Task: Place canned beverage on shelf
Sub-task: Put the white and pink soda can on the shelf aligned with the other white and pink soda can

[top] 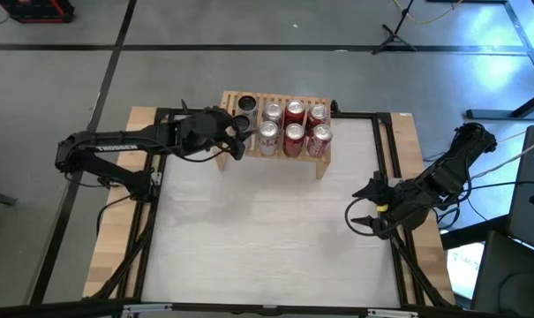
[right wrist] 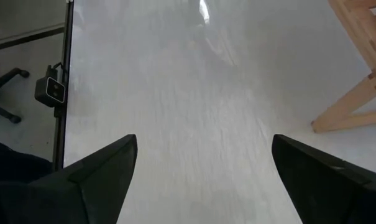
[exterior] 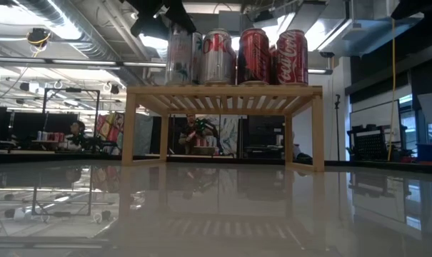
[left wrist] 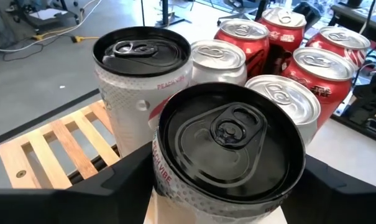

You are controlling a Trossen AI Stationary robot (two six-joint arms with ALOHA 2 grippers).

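- My left gripper [left wrist: 228, 205] sits at the upper centre of the high view, its fingers either side of a white black-topped can [left wrist: 228, 149]; I cannot tell whether they grip it.
- That can stands on the low light-wood slatted shelf [top: 236, 95], beside a matching can [left wrist: 141, 81] and silver and red cans [top: 295, 124].
- My right gripper [top: 362, 215] waits spread wide at centre right.

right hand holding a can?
No. In the right wrist view the right hand is open with only bare table between its fingers, well away from the shelf.

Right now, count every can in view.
8: four red cans rightmost, two silver cans beside them, one black-lidded can at back left, a second black-lidded can in the left gripper. None looks hidden.
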